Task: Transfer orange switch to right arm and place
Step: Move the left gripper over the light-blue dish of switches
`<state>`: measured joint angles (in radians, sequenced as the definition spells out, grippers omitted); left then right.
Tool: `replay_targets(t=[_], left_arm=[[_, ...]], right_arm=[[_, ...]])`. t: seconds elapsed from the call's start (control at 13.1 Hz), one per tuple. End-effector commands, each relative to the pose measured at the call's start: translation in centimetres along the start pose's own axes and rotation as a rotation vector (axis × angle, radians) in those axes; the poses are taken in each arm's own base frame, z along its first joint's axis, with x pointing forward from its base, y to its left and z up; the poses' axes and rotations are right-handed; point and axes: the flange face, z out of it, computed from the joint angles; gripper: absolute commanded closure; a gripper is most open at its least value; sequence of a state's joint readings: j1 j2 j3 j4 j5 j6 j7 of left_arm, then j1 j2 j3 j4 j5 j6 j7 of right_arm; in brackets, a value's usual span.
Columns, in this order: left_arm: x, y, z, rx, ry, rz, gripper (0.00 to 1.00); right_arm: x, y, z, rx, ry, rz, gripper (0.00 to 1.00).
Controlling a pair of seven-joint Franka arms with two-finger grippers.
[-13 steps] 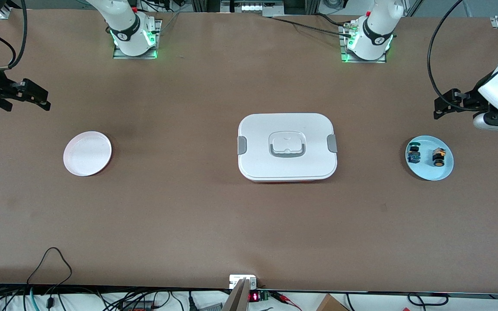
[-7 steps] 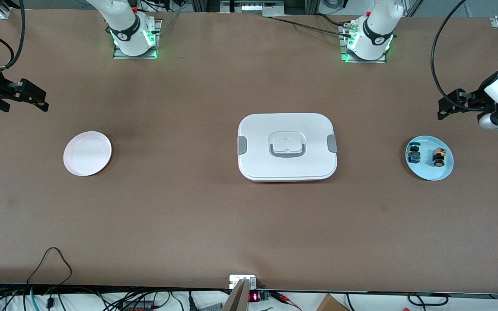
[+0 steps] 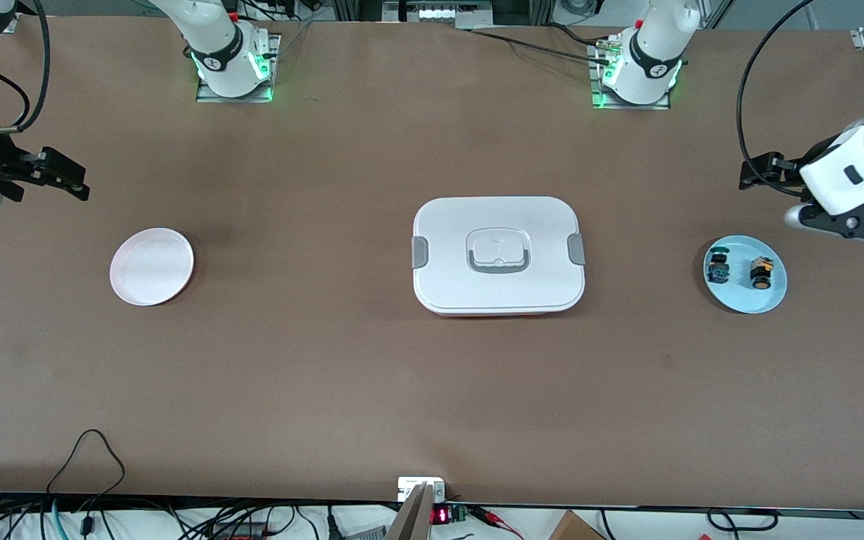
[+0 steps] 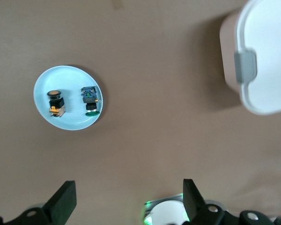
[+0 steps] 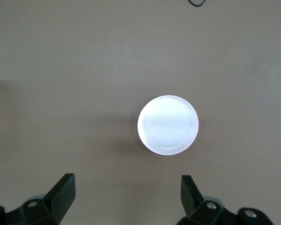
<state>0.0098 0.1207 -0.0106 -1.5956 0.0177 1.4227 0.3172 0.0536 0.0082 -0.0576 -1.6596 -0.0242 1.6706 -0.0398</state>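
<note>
Even overhead light — soft shadows, wrist views slightly blurred

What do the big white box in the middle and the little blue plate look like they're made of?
The white box looks like moulded plastic: matte, rounded corners, grey clip latches. The blue plate also seems plastic, perhaps melamine, with a smooth, faintly glossy surface; ceramic cannot be ruled out.

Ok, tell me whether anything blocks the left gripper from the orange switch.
Nothing visible does. The left gripper, fingers open, hangs over bare table beside the blue plate. The orange switch lies uncovered on it, apart from the dark switch.
</note>
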Motion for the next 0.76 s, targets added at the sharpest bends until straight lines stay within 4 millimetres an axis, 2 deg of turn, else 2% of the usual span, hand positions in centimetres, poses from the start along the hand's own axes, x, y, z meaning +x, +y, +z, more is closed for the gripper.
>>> replay_targets(t=[0.0,0.08,0.23,0.46,0.53,0.61,0.69], left_arm=[[0.2,-4.5,3.0,-0.048,-0.043,0.268,0.00],[0.5,-7.0,4.8,-0.066,-0.063,0.385,0.00],[0.6,-10.1,7.8,-0.074,-0.062,0.554,0.00],[0.0,-13.3,12.6,-0.032,-0.025,0.791,0.00],[-0.5,-14.1,15.1,-0.019,-0.002,0.881,0.00],[-1.9,-15.3,17.0,0.010,0.032,0.927,0.00],[-2.7,-15.4,18.1,0.043,0.057,0.961,0.00]], right_arm=[[0.4,0.2,-1.0,0.012,0.019,0.013,0.00],[0.6,0.2,-1.2,0.012,0.028,0.013,0.00],[1.0,-0.3,-0.6,0.011,0.022,0.005,0.00],[0.9,0.2,-0.6,0.013,0.021,0.013,0.00],[0.9,0.2,-0.6,0.013,0.021,0.011,0.00],[0.9,0.1,-0.6,0.013,0.021,0.010,0.00],[0.9,0.0,-0.5,0.013,0.019,0.008,0.00]])
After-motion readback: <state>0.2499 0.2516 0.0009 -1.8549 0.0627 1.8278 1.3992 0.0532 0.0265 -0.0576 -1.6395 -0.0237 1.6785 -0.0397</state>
